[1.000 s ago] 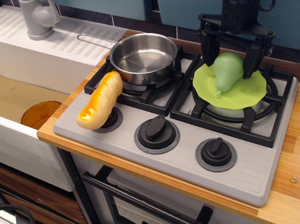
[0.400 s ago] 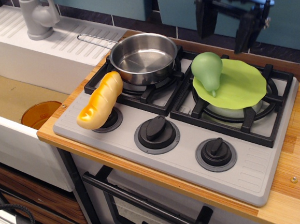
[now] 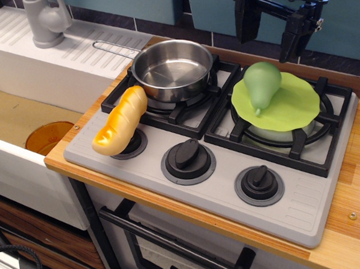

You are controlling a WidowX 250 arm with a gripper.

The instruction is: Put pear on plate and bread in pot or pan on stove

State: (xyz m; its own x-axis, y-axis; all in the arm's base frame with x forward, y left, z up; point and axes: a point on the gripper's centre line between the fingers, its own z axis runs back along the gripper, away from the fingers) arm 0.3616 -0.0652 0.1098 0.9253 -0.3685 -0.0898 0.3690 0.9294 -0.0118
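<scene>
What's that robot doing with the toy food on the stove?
The robot's pincer hangs open and empty above the lime-green plate. The green toy pear lies on that plate, over the right burner of the toy stove. The yellow toy bread leans at the stove's left front, outside the steel saucepan, which is empty. So bread comes next, probably.

showing: one pear [image 3: 261,81], one plate [image 3: 290,106], one bread [image 3: 121,121], one pan [image 3: 172,68], one stove [image 3: 218,145] carrying two grates and three knobs, one faucet [image 3: 45,19], one sink [image 3: 26,118], one gripper [image 3: 275,22] with two fingers [image 3: 245,17].
</scene>
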